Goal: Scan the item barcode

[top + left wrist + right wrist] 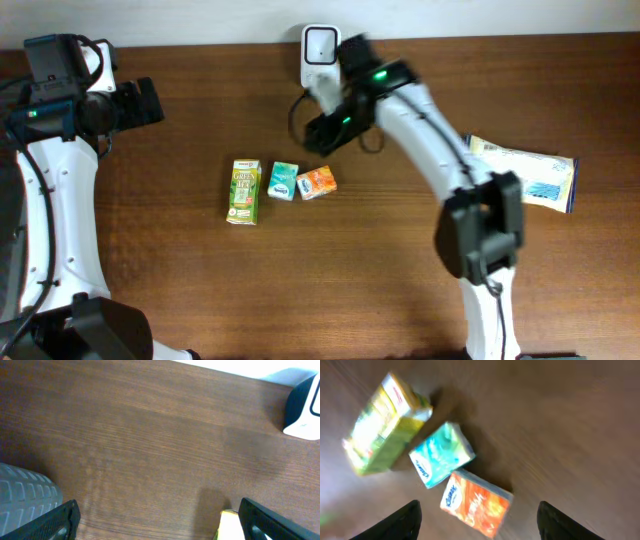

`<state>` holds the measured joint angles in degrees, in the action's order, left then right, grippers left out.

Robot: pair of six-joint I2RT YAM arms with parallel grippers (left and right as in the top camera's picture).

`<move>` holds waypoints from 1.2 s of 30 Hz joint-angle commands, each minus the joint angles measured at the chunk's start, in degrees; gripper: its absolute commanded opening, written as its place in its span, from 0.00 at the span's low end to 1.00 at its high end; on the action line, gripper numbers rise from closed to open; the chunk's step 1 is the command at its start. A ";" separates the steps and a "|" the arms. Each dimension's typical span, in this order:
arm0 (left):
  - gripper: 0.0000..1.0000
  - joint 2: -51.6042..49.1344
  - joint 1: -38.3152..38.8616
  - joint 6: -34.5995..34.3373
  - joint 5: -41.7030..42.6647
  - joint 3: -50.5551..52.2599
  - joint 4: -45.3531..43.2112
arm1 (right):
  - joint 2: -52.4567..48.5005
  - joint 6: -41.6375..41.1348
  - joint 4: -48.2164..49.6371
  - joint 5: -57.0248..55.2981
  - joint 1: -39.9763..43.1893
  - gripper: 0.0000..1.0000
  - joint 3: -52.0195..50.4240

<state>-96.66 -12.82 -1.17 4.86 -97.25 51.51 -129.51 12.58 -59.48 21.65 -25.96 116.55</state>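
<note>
Brown table (pixel 300 280), orange pack (pixel 476 503) beside teal pack (pixel 441 454); left tool (pixel 159 505), right tool (pixel 478 510) both agape, empty.

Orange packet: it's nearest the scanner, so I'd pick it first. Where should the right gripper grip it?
Probably from straight above, across its two long edges, toward the end away from the teal packet. The orange packet lies flat, both long edges look free, and the open right gripper hangs above it.

Print on packs (pixel 440 460) blurred in right wrist view
</note>
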 commanded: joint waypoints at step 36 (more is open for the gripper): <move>0.99 0.04 -0.35 -0.37 -0.20 -0.94 -0.02 | -2.21 -27.98 -15.39 0.68 8.66 0.43 5.77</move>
<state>-96.66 -12.82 -1.17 4.86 -97.25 51.51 -131.87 -11.66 -73.95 17.63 -16.53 126.06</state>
